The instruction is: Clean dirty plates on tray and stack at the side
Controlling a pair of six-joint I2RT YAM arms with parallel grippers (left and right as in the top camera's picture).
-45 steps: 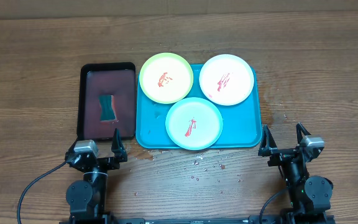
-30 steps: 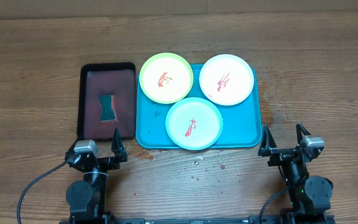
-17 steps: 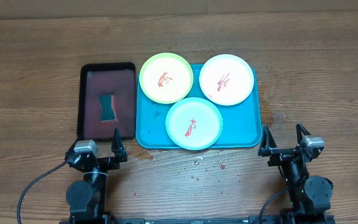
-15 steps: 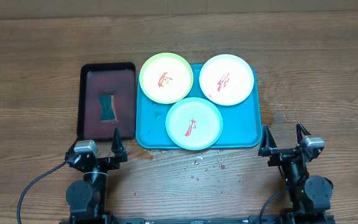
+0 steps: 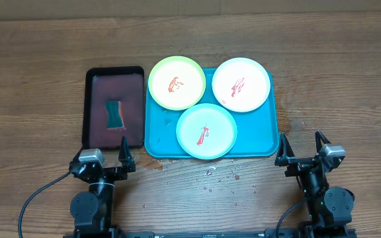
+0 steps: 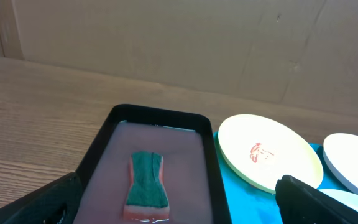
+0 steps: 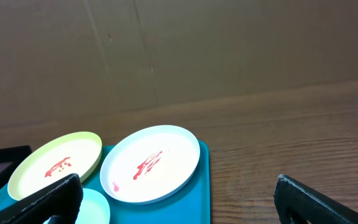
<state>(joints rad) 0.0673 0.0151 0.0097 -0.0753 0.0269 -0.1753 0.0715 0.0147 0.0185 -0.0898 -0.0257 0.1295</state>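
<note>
Three smeared plates on the tray – both grippers parked at the near table edge.

The turquoise tray [image 5: 256, 142] lies mid-table with the yellow-green plate [image 5: 176, 82] at its far left corner, hanging out over the rim, the white plate [image 5: 241, 84] at the far right, and the mint plate [image 5: 206, 131] nearest the arms, close against the other two; each carries a red smear. Just beside the tray's left edge lies a black-rimmed dark-red tray [image 5: 88, 106] holding a green sponge [image 5: 114, 114] in reddish liquid – straight ahead of the left gripper [image 5: 102, 162]. Water droplets [image 5: 220, 175] dot the wooden table [image 5: 32, 79] in front of the turquoise tray. A cardboard wall [image 6: 166, 37] stands behind. The left gripper and the right gripper [image 5: 301, 155] both have their fingers [image 6: 42, 202] spread wide, holding nothing, apart from the trays.
</note>
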